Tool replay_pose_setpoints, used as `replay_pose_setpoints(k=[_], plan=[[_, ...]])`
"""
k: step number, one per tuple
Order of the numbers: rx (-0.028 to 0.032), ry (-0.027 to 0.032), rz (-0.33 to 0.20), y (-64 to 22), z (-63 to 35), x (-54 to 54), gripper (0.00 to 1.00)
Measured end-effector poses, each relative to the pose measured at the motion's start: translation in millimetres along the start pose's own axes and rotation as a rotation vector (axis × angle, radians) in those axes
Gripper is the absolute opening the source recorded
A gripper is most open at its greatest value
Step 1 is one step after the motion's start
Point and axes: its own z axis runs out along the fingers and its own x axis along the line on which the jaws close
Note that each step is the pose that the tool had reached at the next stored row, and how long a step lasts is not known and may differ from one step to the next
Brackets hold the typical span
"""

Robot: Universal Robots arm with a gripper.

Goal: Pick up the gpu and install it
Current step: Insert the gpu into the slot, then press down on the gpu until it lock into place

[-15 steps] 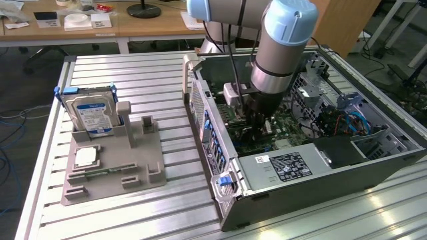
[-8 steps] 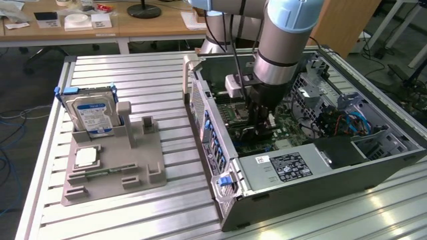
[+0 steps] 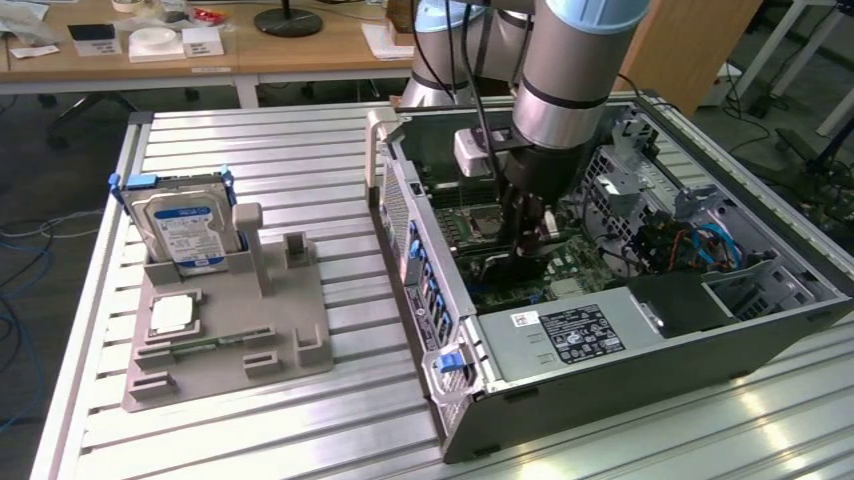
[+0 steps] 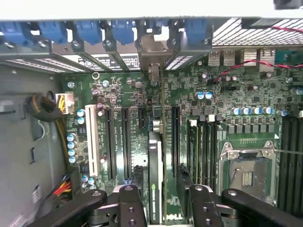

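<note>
On the exterior view's left, a hard drive [image 3: 184, 228] stood in a gray holder [image 3: 227, 340], with a small silver CPU chip [image 3: 174, 314] lying in front of it. To the right, the arm reached down into the open computer case [image 3: 627, 340]. The gripper [image 4: 160, 196] was part open around the gpu [image 4: 155, 170], which stood on its edge over the green motherboard [image 4: 227, 99], between the long slots.

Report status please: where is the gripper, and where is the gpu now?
Gripper down inside the computer case, part open around the gpu. Gpu edge-on, upright over the motherboard slots. Nothing visible blocking.
</note>
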Motion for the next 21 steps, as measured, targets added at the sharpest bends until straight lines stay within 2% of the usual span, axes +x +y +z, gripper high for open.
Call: replay_pose_setpoints(k=[3,4,5,7,8,9,10,11,21], plan=[[0.0002,-0.0022,0.0,0.1,-0.1,0.0,0.4],[0.0001,-0.0029,0.0,0.1,-0.2,0.0,0.34],[0.0,-0.0038,0.0,0.1,-0.2,0.0,0.34],[-0.0001,-0.0055,0.0,0.0,-0.2,0.0,0.22],[-0.0001,-0.0064,0.0,0.0,-0.2,0.0,0.22],[-0.0001,-0.0073,0.001,0.1,-0.2,0.0,0.16],[-0.0002,-0.0082,0.001,0.0,-0.2,0.0,0.16],[-0.0003,-0.0091,0.0,0.0,-0.2,0.0,0.11],[-0.0006,-0.0178,0.001,0.0,-0.2,0.0,0.11]])
